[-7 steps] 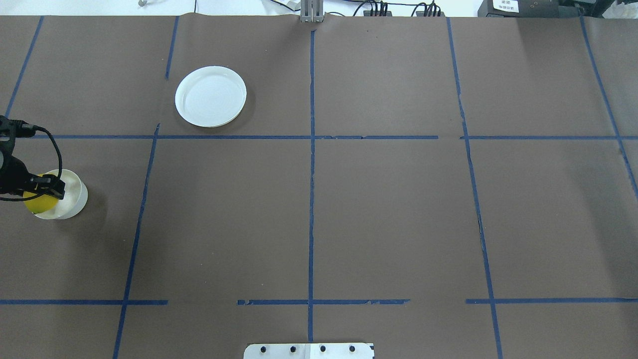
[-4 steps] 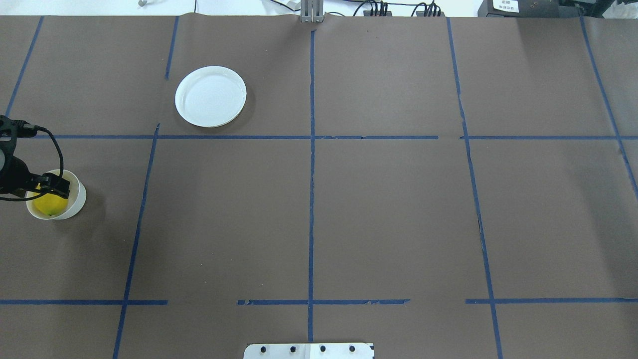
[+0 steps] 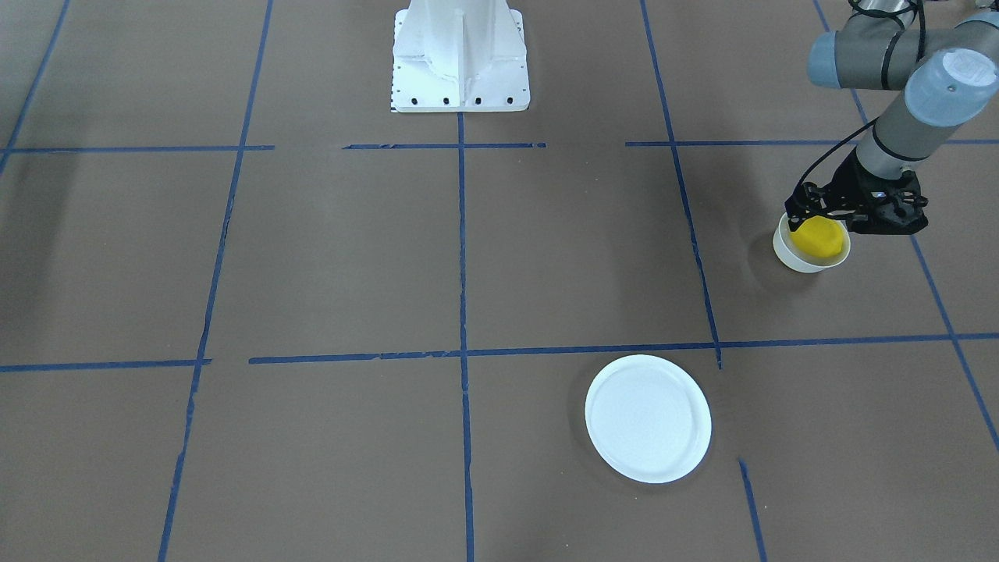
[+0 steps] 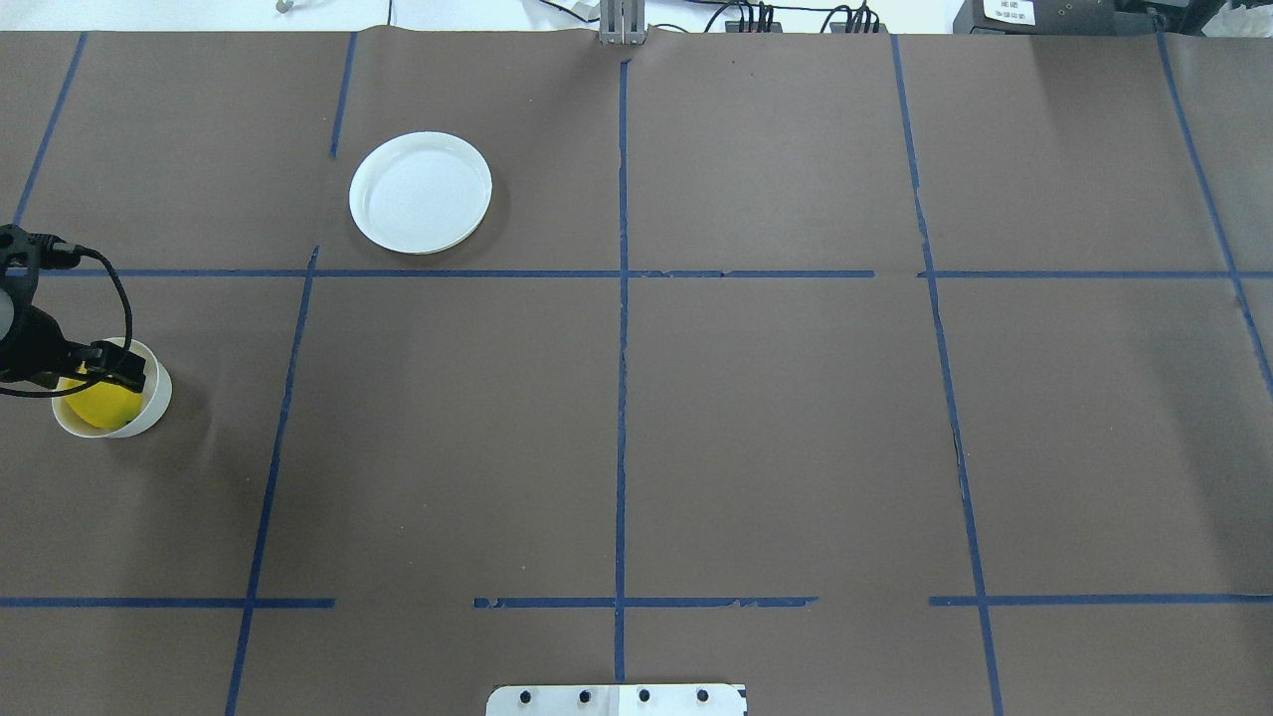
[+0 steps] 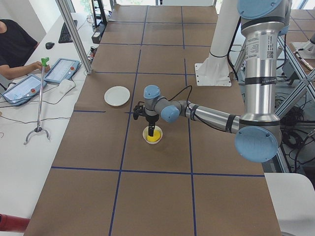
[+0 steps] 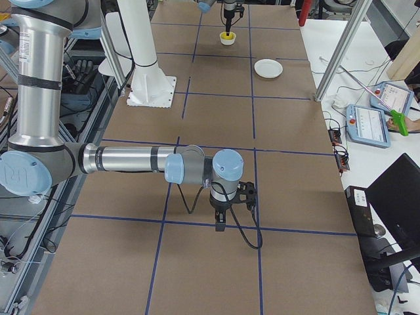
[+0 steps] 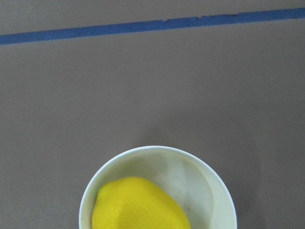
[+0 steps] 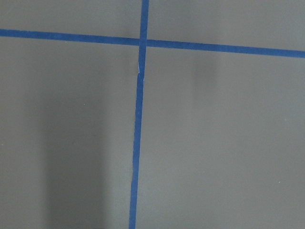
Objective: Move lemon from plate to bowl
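Observation:
The yellow lemon [image 3: 819, 238] lies inside the small off-white bowl [image 3: 794, 260]. It also shows in the overhead view [image 4: 92, 406] and in the left wrist view [image 7: 138, 205], low in the bowl [image 7: 217, 191]. My left gripper [image 3: 816, 217] hangs straight over the bowl, its black fingers open astride the lemon's top. The white plate [image 3: 648, 417] lies bare, well away from the bowl [image 4: 156, 398]. My right gripper [image 6: 220, 226] shows only in the exterior right view, pointing down at the paper; I cannot tell whether it is open or shut.
Brown paper with blue tape lines covers the table. The robot's white base [image 3: 460, 55] stands at the table's middle edge. The bowl stands near the table's left end. An operator with tablets [image 5: 24, 83] sits beyond the far side.
The lemon has gone from the fingers at the bowl's rim down into the bowl. The bowl has settled upright. My left gripper has shifted slightly over the bowl.

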{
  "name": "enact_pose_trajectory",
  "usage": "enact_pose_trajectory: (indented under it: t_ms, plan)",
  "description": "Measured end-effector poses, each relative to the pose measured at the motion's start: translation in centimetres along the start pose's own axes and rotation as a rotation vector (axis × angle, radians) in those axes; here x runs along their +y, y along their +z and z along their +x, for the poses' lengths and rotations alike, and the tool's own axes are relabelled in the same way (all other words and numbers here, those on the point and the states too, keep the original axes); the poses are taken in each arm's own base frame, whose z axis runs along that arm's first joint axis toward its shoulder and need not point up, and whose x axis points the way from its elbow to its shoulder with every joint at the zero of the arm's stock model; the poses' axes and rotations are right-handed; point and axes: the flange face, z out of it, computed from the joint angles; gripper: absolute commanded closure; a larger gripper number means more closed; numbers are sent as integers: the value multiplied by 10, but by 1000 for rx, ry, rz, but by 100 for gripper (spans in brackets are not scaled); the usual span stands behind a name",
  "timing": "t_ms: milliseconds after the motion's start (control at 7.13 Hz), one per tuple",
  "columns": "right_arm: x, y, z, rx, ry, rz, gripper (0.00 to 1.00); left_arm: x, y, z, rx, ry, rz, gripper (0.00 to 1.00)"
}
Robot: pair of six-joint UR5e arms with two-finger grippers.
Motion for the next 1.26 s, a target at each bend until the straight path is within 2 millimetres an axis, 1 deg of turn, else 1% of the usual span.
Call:
enact_pose_trajectory:
  t_ms: [140,280,421,561,701,841,981,1121,1262]
  plan:
    - [0,0,0,0,0,0,0,-18,-20,-14,-5,32,5,0]
    - [0,0,0,0,0,0,0,-32,-42,-34,-1,56,11,0]
    - [0,0,0,0,0,0,0,-39,-62,-58,18,77,23,0]
    - [0,0,0,0,0,0,0,-43,-81,-90,46,97,38,0]
    - [0,0,0,0,0,0,0,-43,-98,-129,64,92,52,0]
    - [0,0,0,0,0,0,0,-40,-113,-164,63,72,58,0]
    - [0,0,0,0,0,0,0,-29,-121,-192,58,56,53,0]
    - [0,0,0,0,0,0,0,-11,-123,-216,55,31,50,0]
    - [0,0,0,0,0,0,0,1,-126,-232,53,4,55,0]
